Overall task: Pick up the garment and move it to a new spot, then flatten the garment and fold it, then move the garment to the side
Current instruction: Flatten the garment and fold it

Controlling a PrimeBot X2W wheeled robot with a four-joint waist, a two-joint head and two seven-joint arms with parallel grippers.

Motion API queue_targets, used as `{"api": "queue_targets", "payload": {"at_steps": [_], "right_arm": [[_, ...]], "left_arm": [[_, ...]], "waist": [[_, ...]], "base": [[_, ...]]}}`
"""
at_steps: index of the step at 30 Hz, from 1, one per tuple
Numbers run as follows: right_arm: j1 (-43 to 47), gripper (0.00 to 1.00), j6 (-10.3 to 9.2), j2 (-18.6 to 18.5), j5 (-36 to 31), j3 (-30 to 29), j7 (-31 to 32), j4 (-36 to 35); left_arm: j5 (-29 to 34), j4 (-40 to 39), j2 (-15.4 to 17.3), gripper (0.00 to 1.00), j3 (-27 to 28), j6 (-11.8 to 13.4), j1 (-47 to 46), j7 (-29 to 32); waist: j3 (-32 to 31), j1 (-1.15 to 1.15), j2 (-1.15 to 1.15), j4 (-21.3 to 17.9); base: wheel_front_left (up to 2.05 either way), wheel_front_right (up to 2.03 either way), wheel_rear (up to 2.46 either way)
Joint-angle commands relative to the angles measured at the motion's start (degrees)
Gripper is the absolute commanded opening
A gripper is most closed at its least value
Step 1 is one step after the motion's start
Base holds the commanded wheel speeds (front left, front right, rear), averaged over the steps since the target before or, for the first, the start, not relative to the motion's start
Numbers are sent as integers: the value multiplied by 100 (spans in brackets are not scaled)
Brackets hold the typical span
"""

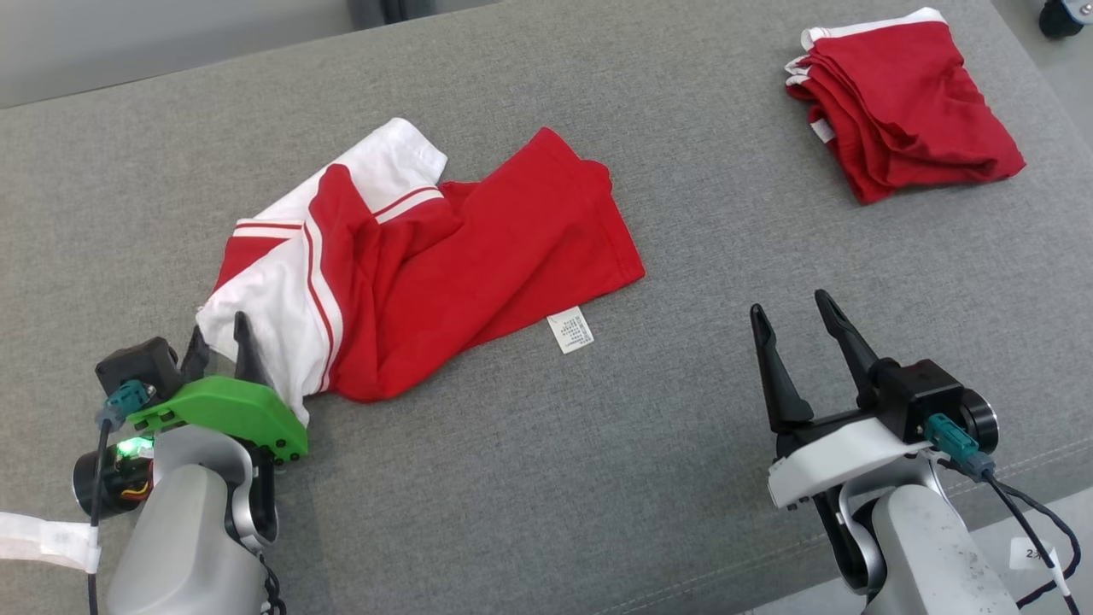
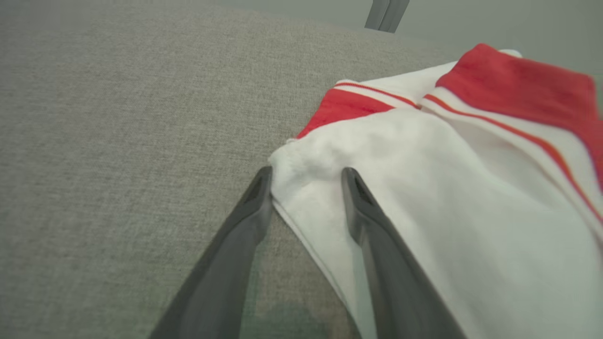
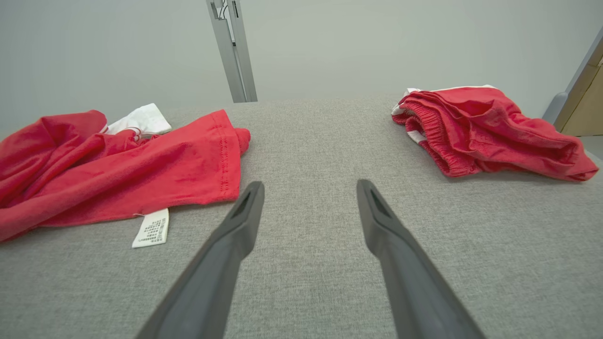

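The garment (image 1: 478,248), a crumpled red and white piece with a white care label (image 1: 570,330), lies left of centre on the grey padded surface (image 1: 546,495). My left gripper (image 1: 220,331) is at its near white corner. In the left wrist view the garment (image 2: 447,188) has that corner between the two fingers of the left gripper (image 2: 307,173), which stand apart: one touches the cloth's edge, the other rests on top of it. My right gripper (image 1: 790,303) hovers open over bare surface at the lower right, well clear of the garment (image 3: 118,165). Nothing lies between the fingers of the right gripper (image 3: 311,184).
A second red garment (image 1: 905,111), folded with white trim, lies at the far right corner, also seen as a red pile (image 3: 490,132) ahead of the right arm. A metal post (image 3: 233,47) stands behind the surface. The surface's front edge runs just past my right arm.
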Motion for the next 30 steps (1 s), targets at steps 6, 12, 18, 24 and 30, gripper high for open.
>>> {"api": "queue_targets", "payload": {"at_steps": [6, 12, 18, 24, 30], "right_arm": [[37, 100, -9, -3, -13, -13, -16, 19], [104, 100, -9, -3, -32, -58, -16, 40], [157, 100, -9, -3, -106, -251, -16, 36], [202, 100, -9, -3, -161, -328, -16, 30], [198, 100, -9, -4, -166, -308, -16, 74]], "left_arm": [[-10, 158, 4, 0, -63, -98, -104, -219], [-18, -69, 28, 0, 2, -75, 78, -477], [-112, -716, -34, 0, 151, 20, 681, -585], [-304, -1144, -172, 0, 206, 134, 1385, -525], [-425, -1327, -304, 0, 71, 129, 1783, -423]], "waist": [[-111, 0, 0, 94], [-258, 0, 0, 250], [-414, 0, 0, 527], [-498, 0, 0, 799], [-579, 0, 0, 930]], "base": [[0, 0, 0], [0, 0, 0], [0, 0, 0], [0, 0, 0], [0, 0, 0]]}}
